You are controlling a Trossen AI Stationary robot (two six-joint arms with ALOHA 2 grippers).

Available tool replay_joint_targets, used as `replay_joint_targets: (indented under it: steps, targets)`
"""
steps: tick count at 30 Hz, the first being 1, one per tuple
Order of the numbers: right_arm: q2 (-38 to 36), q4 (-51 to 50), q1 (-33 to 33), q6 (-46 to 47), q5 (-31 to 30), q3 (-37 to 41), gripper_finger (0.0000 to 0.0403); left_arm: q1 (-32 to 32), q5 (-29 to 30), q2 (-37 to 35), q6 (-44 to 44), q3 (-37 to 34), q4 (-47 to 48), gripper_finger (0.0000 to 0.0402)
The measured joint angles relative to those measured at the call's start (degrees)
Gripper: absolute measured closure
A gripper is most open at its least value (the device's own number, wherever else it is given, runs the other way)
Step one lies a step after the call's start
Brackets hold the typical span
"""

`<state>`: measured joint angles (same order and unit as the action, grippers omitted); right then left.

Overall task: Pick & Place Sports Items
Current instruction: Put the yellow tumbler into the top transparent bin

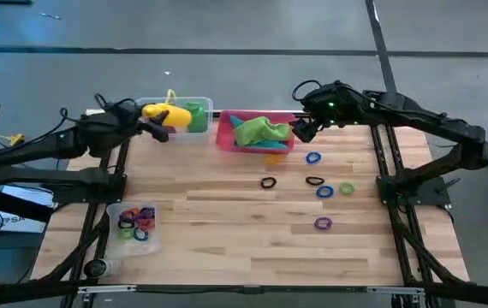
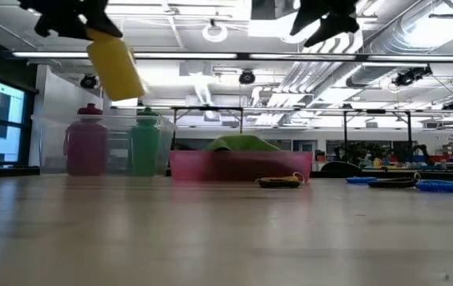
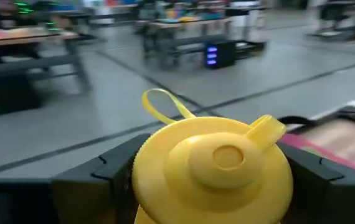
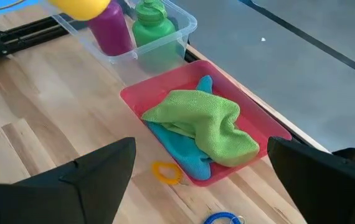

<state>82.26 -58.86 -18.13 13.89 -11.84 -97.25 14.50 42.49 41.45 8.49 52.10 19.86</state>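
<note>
Your left hand (image 1: pixel 160 122) pinches the small yellow plastic bottle (image 1: pixel 160 112) by its sides, a dark finger on each flank in the left wrist view; the bottle hangs tilted in the air above the clear plastic tub (image 1: pixel 199 101) at the far left of the wooden desk (image 1: pixel 227 231); the low view shows it clear of the tub's rim. Inside that tub the purple bottle (image 2: pixel 87 141) and the green bottle (image 2: pixel 144 142) stand upright, side by side.

Your right hand (image 1: pixel 305 130) hovers with fingers spread wide, holding nothing, just beside the right end of the pink rectangular tray (image 1: pixel 225 137); in the tray the larger green cloth (image 4: pixel 202 124) lies crumpled on top of the teal cloth (image 4: pixel 179 146).

A yellow ring (image 4: pixel 164 172) lies on the desk touching or just beside the tray's near wall; you cannot tell which. Loose rings scatter to the right: two blue rings (image 1: pixel 313 158), two black rings (image 1: pixel 268 182), a green ring (image 1: pixel 347 187), a purple ring (image 1: pixel 323 223). A second clear tub (image 1: pixel 114 210) near the front left holds many small coloured rings (image 1: pixel 138 221).
</note>
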Motion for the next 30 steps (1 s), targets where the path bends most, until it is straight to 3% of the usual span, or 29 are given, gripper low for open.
replay_joint_targets:
  steps: [6, 12, 21, 30]
  targets:
    - [0.00, 1.24, 0.00, 1.48, 0.01, 0.00, 0.0109, 0.02, 7.38, 3.43, 0.78, 0.00, -0.07, 0.0197]
    - [0.00, 1.25, 0.00, 1.53, 0.05, 0.00, 0.0109, 2.00, 7.72, 8.44, 6.99, 0.00, -0.13, 0.0197]
    - [0.00, 1.25, 0.00, 2.95, 0.15, 0.00, 0.0109, 7.26, 5.61, 15.71, 14.48, 0.05, -0.39, 0.0197]
    - [0.01, 1.23, 0.28, 2.95, 0.17, 0.00, 0.0109, 13.25, -4.71, 21.15, 17.09, 0.02, 0.02, 0.0197]
